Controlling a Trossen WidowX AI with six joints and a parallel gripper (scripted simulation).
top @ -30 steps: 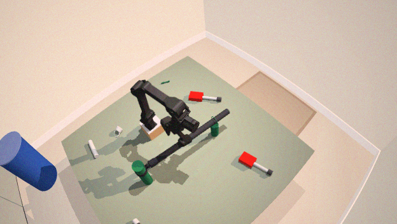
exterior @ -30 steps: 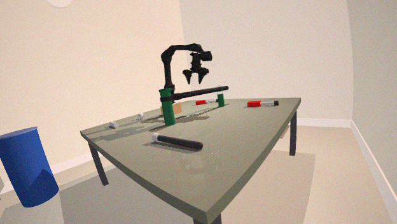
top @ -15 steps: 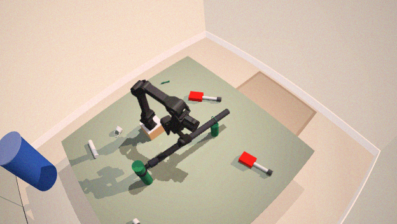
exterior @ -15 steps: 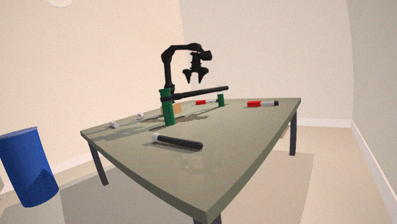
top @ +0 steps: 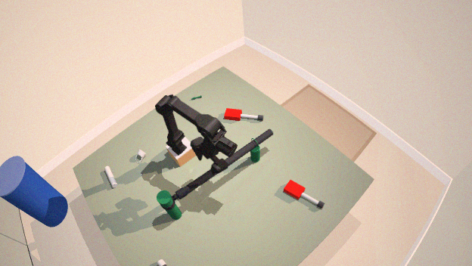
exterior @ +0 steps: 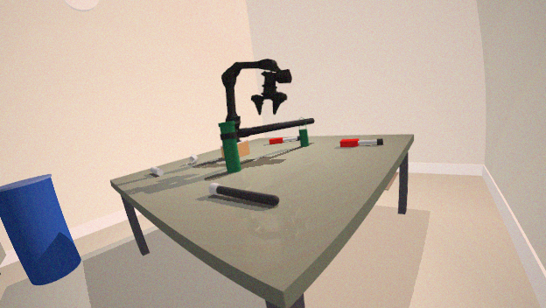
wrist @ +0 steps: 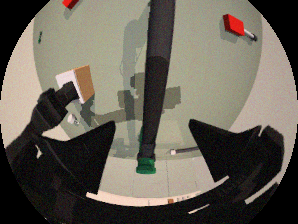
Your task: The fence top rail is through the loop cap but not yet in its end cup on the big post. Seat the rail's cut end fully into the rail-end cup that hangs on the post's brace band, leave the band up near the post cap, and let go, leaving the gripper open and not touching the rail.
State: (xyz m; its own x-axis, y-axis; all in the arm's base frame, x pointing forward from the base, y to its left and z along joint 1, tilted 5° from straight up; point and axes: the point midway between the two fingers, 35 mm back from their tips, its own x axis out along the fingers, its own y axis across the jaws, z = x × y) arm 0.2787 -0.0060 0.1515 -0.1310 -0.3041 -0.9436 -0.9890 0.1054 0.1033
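Note:
The dark rail (top: 261, 138) (exterior: 280, 127) (wrist: 159, 60) slopes from the wire loop (top: 255, 140) on the small green post (top: 256, 155) (exterior: 304, 137) to the big green post (top: 175, 212) (exterior: 233, 157). Its near end goes into the dark rail-end cup (top: 181, 193) beside the brace band (exterior: 227, 136). The band is around the post just below the cap. The cut end is hidden inside the cup; its exact depth cannot be told. My gripper (exterior: 267, 113) (wrist: 153, 124) is open and empty, above the rail and apart from it.
Two red blocks (top: 233, 114) (top: 294, 189) with white, dark-tipped rods lie on the table. A dark rod with a white end (exterior: 249, 195) lies in front of the big post. A white cylinder (top: 110, 177) lies at the left. A blue barrel (top: 34, 196) stands beyond the table edge.

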